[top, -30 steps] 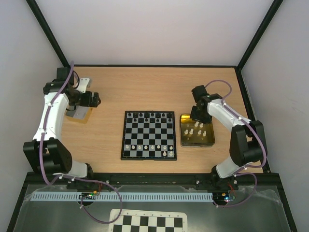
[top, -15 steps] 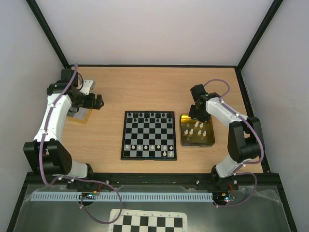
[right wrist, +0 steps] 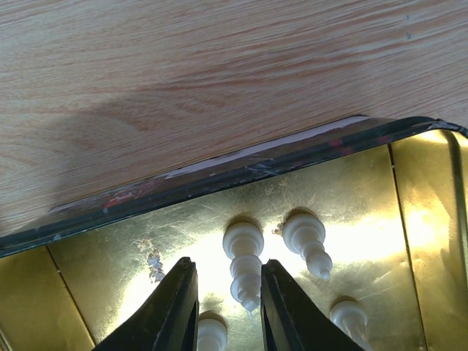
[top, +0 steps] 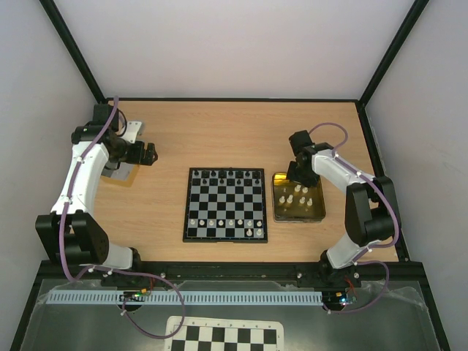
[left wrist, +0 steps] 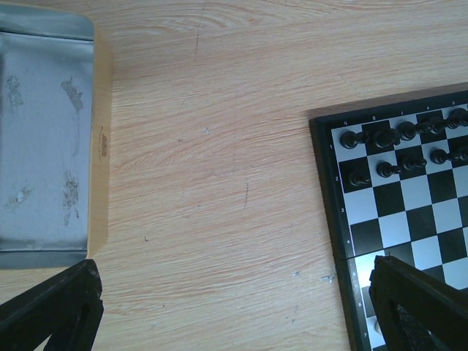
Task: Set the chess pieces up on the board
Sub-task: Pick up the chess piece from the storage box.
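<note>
Right jaws are set narrow, straddling one cream chess piece standing in the gold tray. There's a gap on one side, so not clamped yet imo. I'd centre up first, squeeze low on the stem, then lift straight so its neighbour doesn't tip, and carry it over to the board. Left jaws gape wide over the desk, holding nothing.

No legible text anywhere. On board frame: tiny pale marks beside ranks and files, too small to read. On tin side wall: small dark stamp, blurred.
</note>
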